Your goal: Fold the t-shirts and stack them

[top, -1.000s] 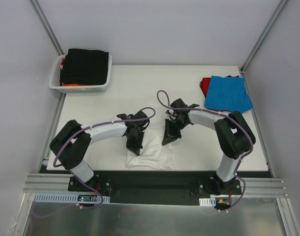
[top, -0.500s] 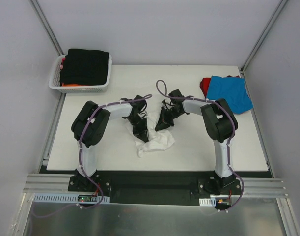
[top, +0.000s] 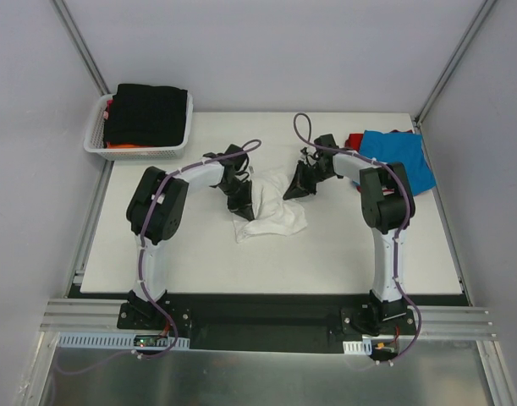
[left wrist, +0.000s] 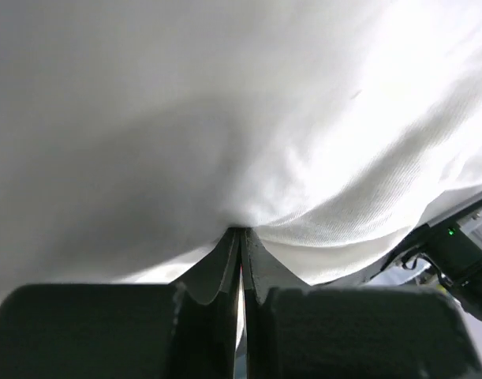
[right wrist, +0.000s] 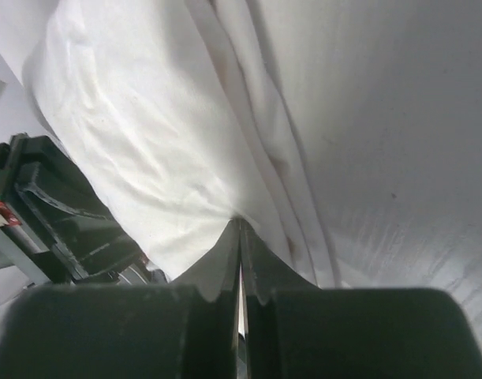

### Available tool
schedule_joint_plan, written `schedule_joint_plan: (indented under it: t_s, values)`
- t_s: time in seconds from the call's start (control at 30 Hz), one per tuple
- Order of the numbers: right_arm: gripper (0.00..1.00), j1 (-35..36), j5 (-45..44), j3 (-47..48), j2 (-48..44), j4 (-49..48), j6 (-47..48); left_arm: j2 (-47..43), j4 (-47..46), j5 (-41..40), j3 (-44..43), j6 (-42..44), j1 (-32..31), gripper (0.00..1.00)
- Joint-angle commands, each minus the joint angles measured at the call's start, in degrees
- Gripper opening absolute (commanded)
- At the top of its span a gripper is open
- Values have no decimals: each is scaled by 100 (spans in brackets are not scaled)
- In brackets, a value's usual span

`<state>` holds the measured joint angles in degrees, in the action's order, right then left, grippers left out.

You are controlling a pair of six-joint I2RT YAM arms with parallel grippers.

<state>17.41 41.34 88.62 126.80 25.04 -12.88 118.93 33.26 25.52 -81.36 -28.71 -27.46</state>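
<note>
A white t-shirt point(top: 271, 211) lies crumpled between both arms on the middle of the table. My left gripper point(top: 244, 205) is shut on its left edge; in the left wrist view the white cloth point(left wrist: 225, 134) fills the frame above the pinched jaws point(left wrist: 241, 233). On the shirt's right edge my right gripper point(top: 294, 190) is shut too, and the white cloth point(right wrist: 162, 134) bunches at its jaw tips point(right wrist: 239, 221). A blue t-shirt point(top: 395, 159) lies folded on a red t-shirt point(top: 354, 145) at the back right. A black t-shirt point(top: 148, 114) sits over an orange t-shirt point(top: 127, 145) in the basket.
The white lattice basket point(top: 96, 135) stands at the table's back left corner. Bare table point(top: 326, 254) spreads in front of the white shirt. Frame posts rise at both back corners.
Both grippers have carried the white t-shirt away from the near edge toward the back of the table, and they are about as far apart as before. The shirt still lies crumpled between them.
</note>
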Motion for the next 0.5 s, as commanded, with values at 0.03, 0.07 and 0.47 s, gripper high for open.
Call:
schedule_joint_plan:
  t_s: [0.03,0.07,0.47]
  values:
    - [1,-71,-162,164,99,282,269,296,234,-1479,-406,638,513,0]
    - [1,-88,-170,182,90,274,269,340,286,-1497,-520,656,566,0]
    - [1,-343,-249,875,468,431,251,1211,708,-1568,-1918,928,962,0]
